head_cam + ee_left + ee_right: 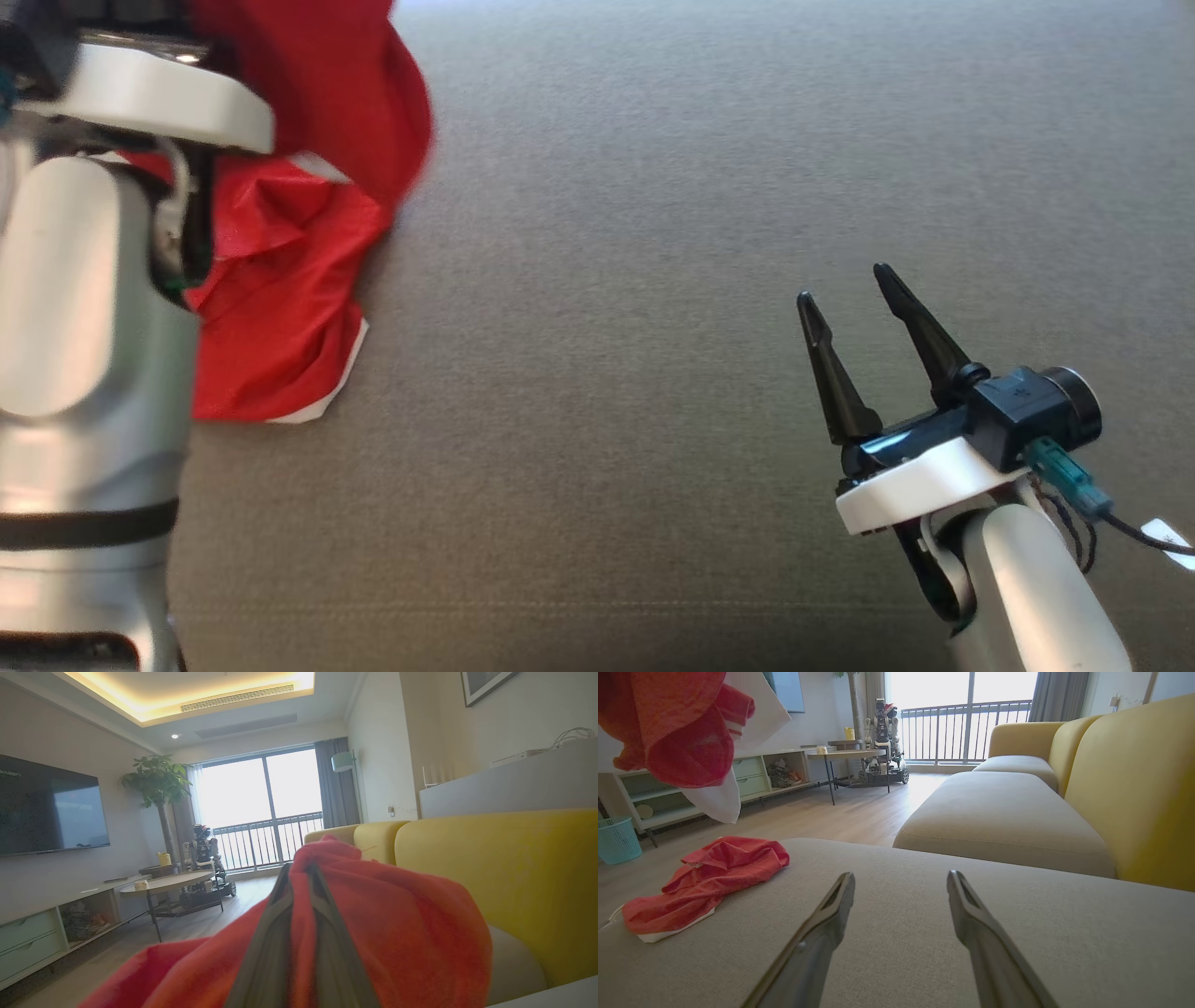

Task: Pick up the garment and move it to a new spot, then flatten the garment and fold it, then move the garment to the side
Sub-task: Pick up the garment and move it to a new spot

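Observation:
The garment is red with white edging. Another red garment lies crumpled at the left side of the grey cushion, and the garment itself hangs lifted. My left gripper is shut on the garment, with red cloth bunched around and between its two fingers. In the head view the left forearm covers part of the cloth. My right gripper stands open above the cushion at the lower right, nothing between its fingers, well apart from the garment.
The grey cushion belongs to a sofa with a yellow back on the right. Beyond its left edge lie a wooden floor, a teal basket, a low TV cabinet, a round table and another robot.

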Available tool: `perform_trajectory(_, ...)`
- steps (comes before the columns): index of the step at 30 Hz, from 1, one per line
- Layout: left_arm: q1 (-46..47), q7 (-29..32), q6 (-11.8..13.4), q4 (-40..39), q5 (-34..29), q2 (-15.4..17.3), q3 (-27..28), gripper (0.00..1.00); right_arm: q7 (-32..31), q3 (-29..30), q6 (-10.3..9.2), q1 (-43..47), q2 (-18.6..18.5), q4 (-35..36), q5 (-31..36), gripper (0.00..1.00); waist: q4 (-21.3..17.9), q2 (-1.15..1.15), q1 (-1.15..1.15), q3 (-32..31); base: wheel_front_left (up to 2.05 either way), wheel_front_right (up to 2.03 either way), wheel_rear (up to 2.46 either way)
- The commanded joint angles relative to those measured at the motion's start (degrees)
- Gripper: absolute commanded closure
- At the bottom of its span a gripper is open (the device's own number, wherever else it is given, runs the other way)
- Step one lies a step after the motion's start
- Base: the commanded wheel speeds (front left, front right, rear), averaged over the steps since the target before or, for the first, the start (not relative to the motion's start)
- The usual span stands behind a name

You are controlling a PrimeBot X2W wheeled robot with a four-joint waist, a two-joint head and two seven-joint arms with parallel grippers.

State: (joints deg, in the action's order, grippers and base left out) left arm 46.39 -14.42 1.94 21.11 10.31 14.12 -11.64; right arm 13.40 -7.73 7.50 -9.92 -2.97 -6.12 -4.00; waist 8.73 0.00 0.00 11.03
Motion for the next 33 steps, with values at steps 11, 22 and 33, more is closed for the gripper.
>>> perform_trajectory(11, -0.3, 5.5, -1.7, -14.9, 2.2, -3.3, -4.3, 1.0, 1.3, -0.7, -0.01, -0.5, 0.1, 1.2, -2.0, 0.0, -9.9, 0.0, 0.0, -0.7, 0.0, 0.0, 0.0)
perform_trajectory(22, 1.8, 6.3, -0.6, -12.8, 1.8, -9.2, -11.2, 1.0, 1.6, -1.3, -0.01, -2.1, 0.1, 2.2, -4.6, 0.0, -25.5, 0.0, 0.0, 2.4, 0.0, 0.0, 0.0)
perform_trajectory(33, 3.0, 3.2, 2.6, 8.2, 2.5, -11.1, -17.5, 0.0, 1.6, -1.6, -0.01, -1.8, 0.1, 4.6, -7.0, 0.0, -34.4, 0.0, 0.0, 4.5, 0.0, 0.0, 0.0)
